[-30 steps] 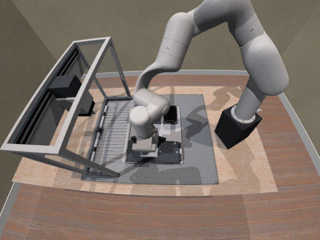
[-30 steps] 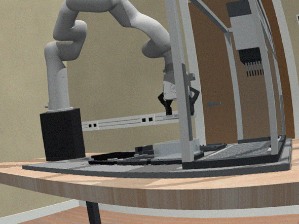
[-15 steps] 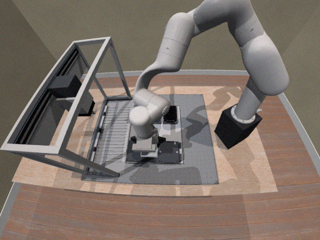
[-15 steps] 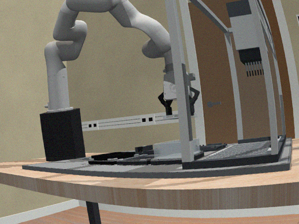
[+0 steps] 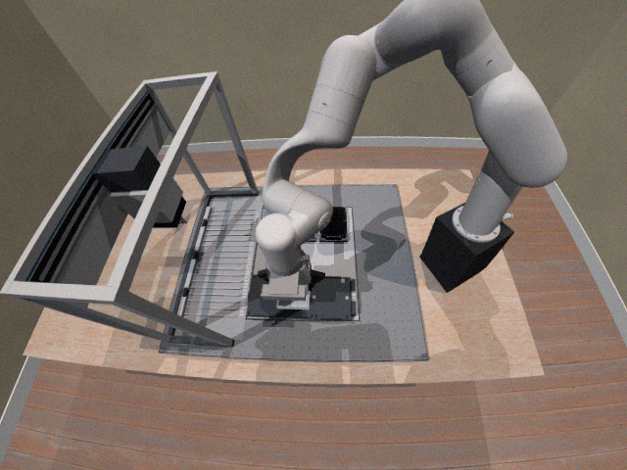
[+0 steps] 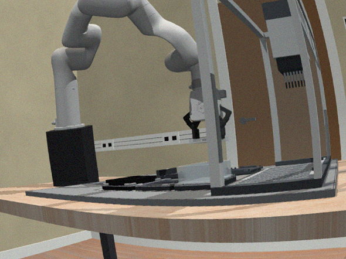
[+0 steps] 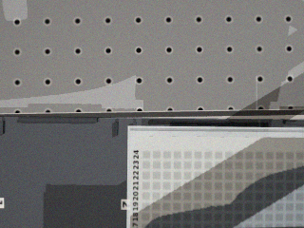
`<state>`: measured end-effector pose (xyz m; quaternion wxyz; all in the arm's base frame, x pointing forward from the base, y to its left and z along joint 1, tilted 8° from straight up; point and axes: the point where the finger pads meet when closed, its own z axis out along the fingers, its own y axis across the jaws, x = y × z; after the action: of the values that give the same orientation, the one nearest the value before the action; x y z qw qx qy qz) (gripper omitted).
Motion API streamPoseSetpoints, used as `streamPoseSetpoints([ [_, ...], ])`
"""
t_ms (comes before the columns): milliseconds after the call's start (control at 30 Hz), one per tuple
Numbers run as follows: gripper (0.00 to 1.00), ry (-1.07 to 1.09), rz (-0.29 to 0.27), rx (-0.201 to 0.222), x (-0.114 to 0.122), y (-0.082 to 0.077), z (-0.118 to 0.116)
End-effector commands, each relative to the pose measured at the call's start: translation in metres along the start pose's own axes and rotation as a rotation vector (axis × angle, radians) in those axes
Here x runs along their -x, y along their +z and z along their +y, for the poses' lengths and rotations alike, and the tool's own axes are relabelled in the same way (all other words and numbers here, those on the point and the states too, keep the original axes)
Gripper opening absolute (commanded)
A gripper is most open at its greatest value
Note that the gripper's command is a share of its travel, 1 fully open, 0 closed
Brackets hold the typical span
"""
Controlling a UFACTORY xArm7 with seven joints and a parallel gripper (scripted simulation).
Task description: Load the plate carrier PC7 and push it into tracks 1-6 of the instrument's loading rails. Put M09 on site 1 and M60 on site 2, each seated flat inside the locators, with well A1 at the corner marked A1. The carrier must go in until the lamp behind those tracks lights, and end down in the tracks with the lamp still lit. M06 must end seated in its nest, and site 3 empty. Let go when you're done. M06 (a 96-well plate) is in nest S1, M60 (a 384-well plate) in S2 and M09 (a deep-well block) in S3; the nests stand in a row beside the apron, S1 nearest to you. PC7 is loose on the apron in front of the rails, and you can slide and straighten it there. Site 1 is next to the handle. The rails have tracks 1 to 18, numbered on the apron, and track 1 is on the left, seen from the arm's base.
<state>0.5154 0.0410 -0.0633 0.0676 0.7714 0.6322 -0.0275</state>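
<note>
My gripper (image 6: 208, 131) is shut on M60 (image 7: 216, 178), a pale 384-well plate with column numbers up to 24 along its edge. It holds the plate level, well above the deck. From above, the plate hangs over the left part of the dark carrier PC7 (image 5: 311, 299), which lies on the apron in front of the rails. In the wrist view the carrier's dark top (image 7: 62, 161) shows bare to the left of the plate, with small site labels. A pale block, probably M09 (image 6: 196, 171), stands low under the gripper; I cannot tell what it sits on.
The loading rails (image 5: 222, 258) lie left of the carrier inside the grey instrument frame (image 5: 126, 202), whose post (image 6: 211, 107) hides part of my gripper. A black plate (image 5: 335, 222) sits in a far nest. The arm's black base block (image 5: 463, 250) stands to the right.
</note>
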Motion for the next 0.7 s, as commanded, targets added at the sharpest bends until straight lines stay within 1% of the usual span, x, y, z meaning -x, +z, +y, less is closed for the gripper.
streamPoseSetpoints([
  [0, 0.00, 0.000, 0.002, 0.004, -0.001, 0.007, 0.002],
  [167, 0.00, 0.000, 0.002, 0.004, -0.001, 0.016, 0.002],
  [233, 0.00, 0.000, 0.002, 0.004, -0.001, 0.016, 0.002],
  [667, 0.00, 0.000, 0.002, 0.004, -0.001, 0.037, 0.002],
])
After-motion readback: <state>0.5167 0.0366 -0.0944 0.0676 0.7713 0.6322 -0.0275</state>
